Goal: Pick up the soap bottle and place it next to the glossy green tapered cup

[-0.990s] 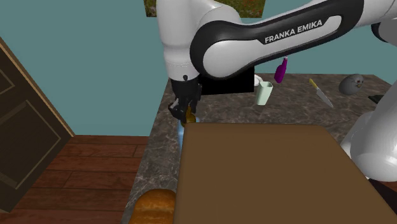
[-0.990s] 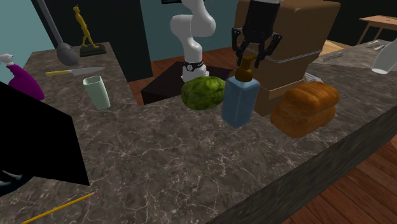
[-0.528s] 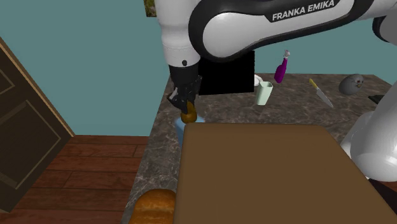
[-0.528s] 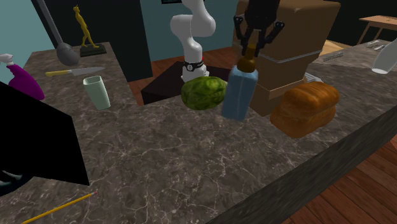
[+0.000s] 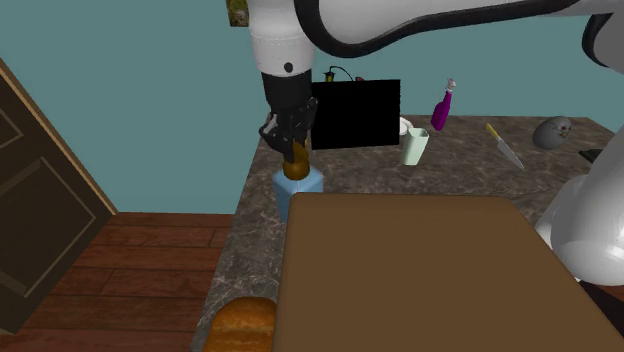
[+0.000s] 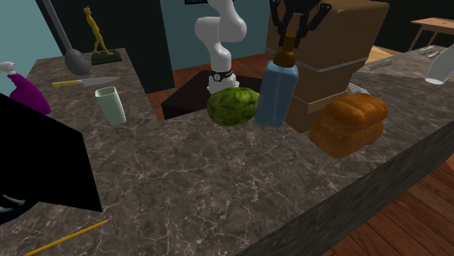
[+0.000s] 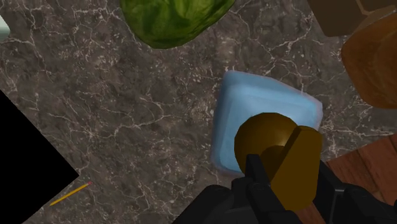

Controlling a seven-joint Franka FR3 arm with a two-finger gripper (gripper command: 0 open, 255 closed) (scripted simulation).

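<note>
Gripper (image 6: 290,36) pinches the soap bottle (image 6: 275,94) by its pump top alone, so it could swing loose or clip the melon (image 6: 233,106) crossing over.

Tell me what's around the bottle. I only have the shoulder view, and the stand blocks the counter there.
Observer: A green melon sits close beside the soap bottle. In the second exterior view it lies between the bottle and the pale green cup.
Operator: Grip?
Observer: In the wrist view the gripper is shut on the brown pump cap, not on the blue body.
Operator: Other clutter?
Observer: A pencil lies on the counter, well apart from the cup.
</note>
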